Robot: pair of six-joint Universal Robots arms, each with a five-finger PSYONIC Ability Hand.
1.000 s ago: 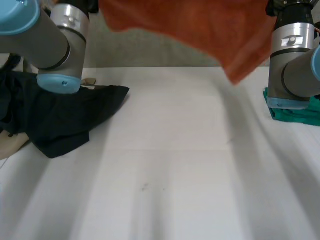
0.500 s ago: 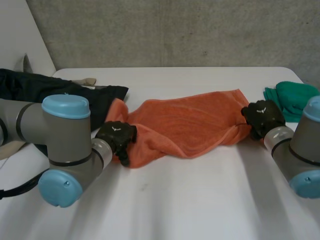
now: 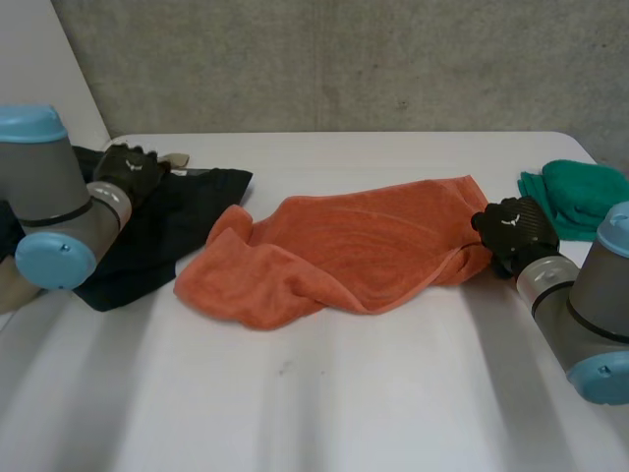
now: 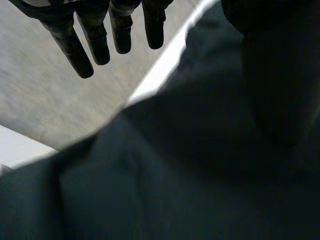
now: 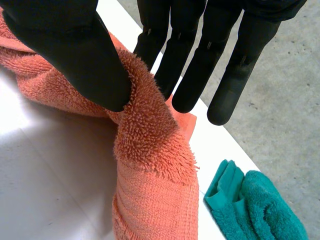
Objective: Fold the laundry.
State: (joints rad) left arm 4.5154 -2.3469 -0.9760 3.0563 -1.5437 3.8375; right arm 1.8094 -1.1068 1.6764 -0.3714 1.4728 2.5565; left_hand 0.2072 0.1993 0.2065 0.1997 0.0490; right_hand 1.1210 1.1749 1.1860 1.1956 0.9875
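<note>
Orange terry towel (image 3: 334,251) crumpled on white table (image 3: 393,393), right end pinched between right hand (image 3: 513,228) thumb and straight fingers (image 5: 200,65); left hand (image 3: 130,169), fingers straight and empty, over black garment (image 3: 187,211).

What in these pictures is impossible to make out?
Head view: the left arm hides part of the dark garment, so its type is unclear.
Head view: the green cloth runs off the edge.
Right wrist view: the right hand covers the pinched part of the orange towel.
</note>
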